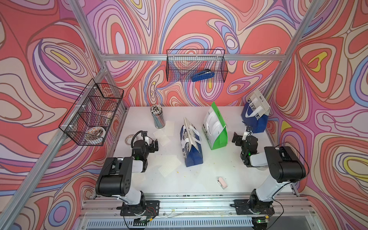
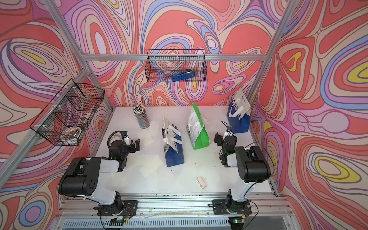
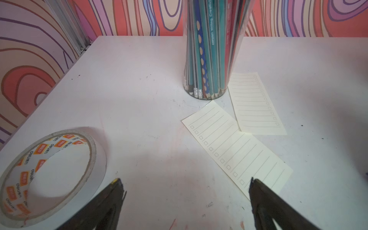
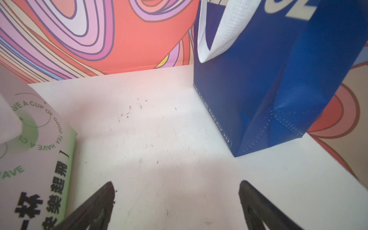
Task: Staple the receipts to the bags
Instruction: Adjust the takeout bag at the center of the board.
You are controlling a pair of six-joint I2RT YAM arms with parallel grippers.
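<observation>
Low: left pincer [image 3: 185, 181], right pincer [image 4: 177, 182], agape.

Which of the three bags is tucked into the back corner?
The blue CHEERFUL bag, in the far right corner of the table. The green-white bag and the blue-white bag with Chinese characters stand mid-table.

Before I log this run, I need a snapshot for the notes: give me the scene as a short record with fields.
bags: blue-white bag, green bag, CHEERFUL bag, all on the table
receipts: loose on the table
stapler: in the back basket
left gripper: open, empty, near the tape
right gripper: open, empty, between green bag and CHEERFUL bag
</observation>
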